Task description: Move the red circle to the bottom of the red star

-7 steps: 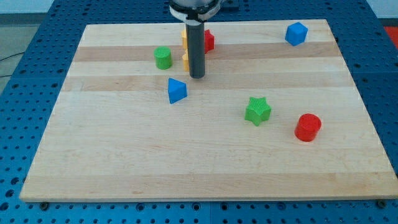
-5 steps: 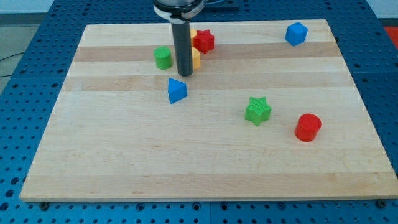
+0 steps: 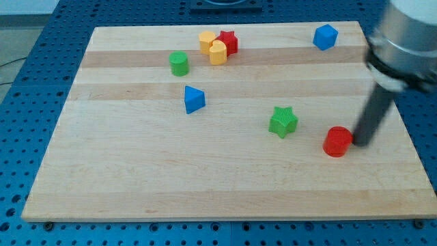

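In the camera view, the arm's tip (image 3: pixel 358 143) stands on the desk (image 3: pixel 136 178) just at the right edge of the red circle (image 3: pixel 337 141), which lies near the view's lower right, well apart from the red star (image 3: pixel 228 42) up at the view's top beside two yellow blocks (image 3: pixel 214 48); the end effector is a bare rod with no jaws, so it grasps nothing and can only push. From this side a push is likely to drive the circle toward the view's left into the green star (image 3: pixel 283 121) rather than up toward its goal, and an off-centre contact could let the round block roll off the tip. Arriving too fast near the top could also knock the red star or the yellow blocks out of place.
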Robot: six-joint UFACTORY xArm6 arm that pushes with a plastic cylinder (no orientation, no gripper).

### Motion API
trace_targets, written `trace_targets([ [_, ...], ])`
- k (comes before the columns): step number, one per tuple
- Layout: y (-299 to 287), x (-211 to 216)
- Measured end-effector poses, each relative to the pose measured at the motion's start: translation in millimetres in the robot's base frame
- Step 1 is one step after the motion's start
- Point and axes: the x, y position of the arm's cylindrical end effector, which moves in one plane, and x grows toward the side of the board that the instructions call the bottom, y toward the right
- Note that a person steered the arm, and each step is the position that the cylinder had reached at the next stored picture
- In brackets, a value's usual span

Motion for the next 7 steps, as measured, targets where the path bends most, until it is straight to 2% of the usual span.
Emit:
trace_targets([
  [1,-11,6],
  [2,-36,-35],
  [3,-44,-26],
  [4,-42,8],
  [5,-116,-7],
  [6,-112,-37],
  [7,-86,-31],
])
